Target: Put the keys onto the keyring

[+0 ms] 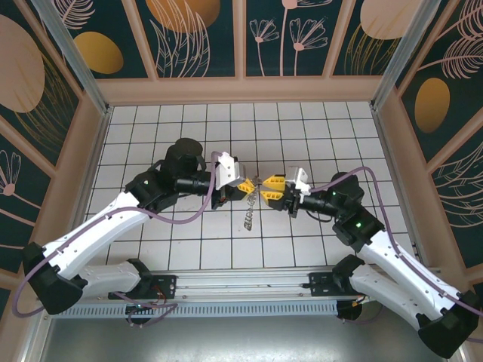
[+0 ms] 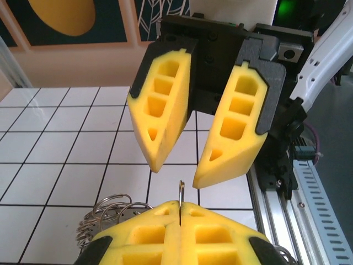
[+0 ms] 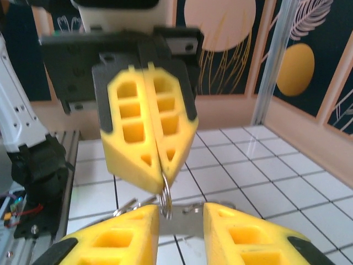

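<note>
My left gripper (image 1: 247, 185) (image 2: 180, 206) is shut on the keyring (image 2: 180, 190), a thin metal split ring held edge-on with its top poking out above the yellow fingertips. A bunch of wire loops (image 2: 107, 212) hangs below it, seen as a dangling cluster (image 1: 247, 219) over the tiles. My right gripper (image 1: 266, 189) (image 3: 182, 210) faces the left one, tip to tip, and stands open. The keyring (image 3: 166, 199) hangs from the left fingers just inside the right gripper's left fingertip (image 3: 140, 218). Blurred silvery metal (image 3: 220, 208) lies behind; I cannot tell whether these are the keys.
White tiled floor (image 1: 302, 128) inside wooden walls with patterned panels. A metal rail (image 1: 249, 290) with the arm bases runs along the near edge. Both arms meet at the middle of the floor, with open tiles behind and to either side.
</note>
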Available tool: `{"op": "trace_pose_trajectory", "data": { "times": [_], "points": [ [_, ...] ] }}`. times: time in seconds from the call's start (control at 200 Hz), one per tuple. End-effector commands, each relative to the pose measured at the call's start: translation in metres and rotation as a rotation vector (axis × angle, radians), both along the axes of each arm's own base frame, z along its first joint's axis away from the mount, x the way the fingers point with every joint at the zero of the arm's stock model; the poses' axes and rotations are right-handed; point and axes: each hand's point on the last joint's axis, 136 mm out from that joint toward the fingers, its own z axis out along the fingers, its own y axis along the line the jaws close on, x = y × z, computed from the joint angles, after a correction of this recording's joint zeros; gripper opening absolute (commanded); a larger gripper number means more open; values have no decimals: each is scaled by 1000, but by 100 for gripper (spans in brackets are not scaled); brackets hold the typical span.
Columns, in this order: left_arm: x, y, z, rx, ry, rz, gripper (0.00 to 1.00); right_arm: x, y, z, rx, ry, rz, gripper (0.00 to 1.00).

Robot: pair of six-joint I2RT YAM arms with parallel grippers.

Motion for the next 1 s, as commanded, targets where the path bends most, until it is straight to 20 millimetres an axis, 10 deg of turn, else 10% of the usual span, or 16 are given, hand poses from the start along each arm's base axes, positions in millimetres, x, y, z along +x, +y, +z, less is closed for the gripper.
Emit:
{"op": "trace_pose_trajectory", "data": {
  "times": [0.0, 0.996],
  "points": [
    [2, 3, 6, 28, -42, 1, 0, -2, -1, -4, -61, -27, -7, 27],
    [4, 2, -11, 103, -11, -14, 0, 3, 23, 0, -38, -54, 31, 21]
  ]
}}
